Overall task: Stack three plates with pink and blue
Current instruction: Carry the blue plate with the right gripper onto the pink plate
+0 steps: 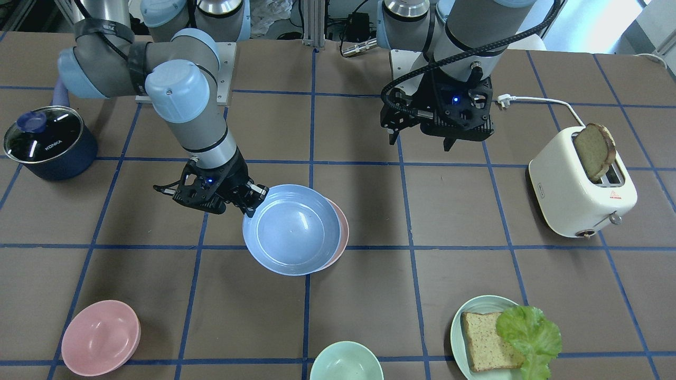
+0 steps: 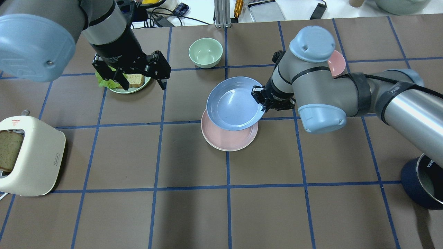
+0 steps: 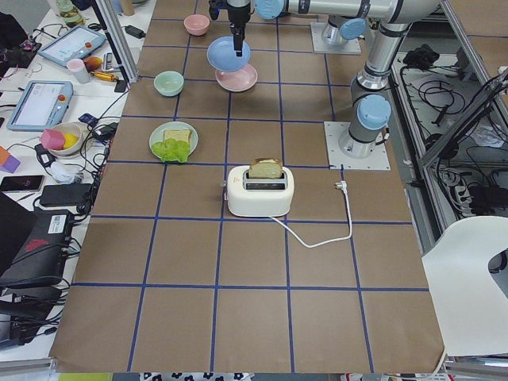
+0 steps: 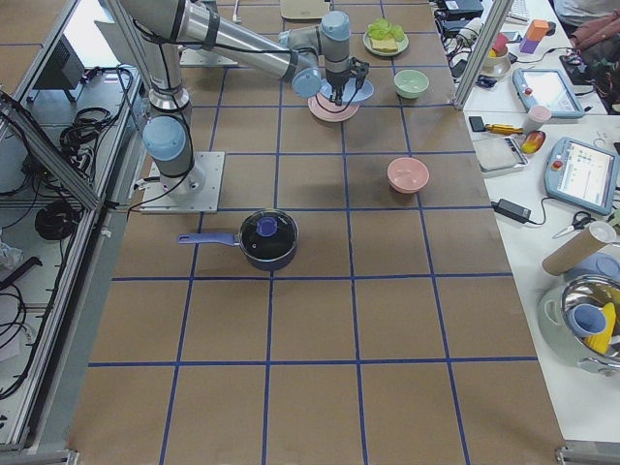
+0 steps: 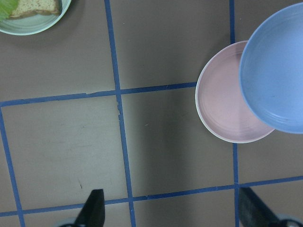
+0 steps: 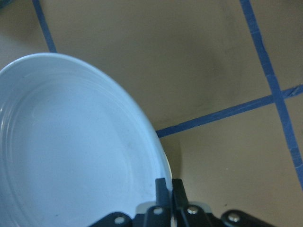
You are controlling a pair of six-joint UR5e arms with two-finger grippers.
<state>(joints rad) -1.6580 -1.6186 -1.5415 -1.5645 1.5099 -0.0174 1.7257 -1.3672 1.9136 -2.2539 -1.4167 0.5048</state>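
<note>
Broadly, the brown tabletop [image 2: 138, 214] with its blue grid lines carries everything. The cream toaster [image 2: 34, 162], a slice of bread standing in its slot, sits out to the left of the left pincer [image 2: 141, 82]. That pincer hangs high over the tabletop with its fingers spread wide and nothing between them. A green plate [image 5: 38, 29] with bread and lettuce lies well ahead of it, on the far side from the robot.

The blue plate [image 2: 232, 103] reaches out from the right pincer [image 2: 260, 100] toward the robot's left. That pincer is clamped on the plate's rim, one finger inside it and one outside. The pink plate [image 2: 228, 138] lies flat below the right pincer and to its left. The blue plate appears lifted off it and covers only part of it. A whitish edge shows under the pink rim; whether that is a third plate I cannot tell.
</note>
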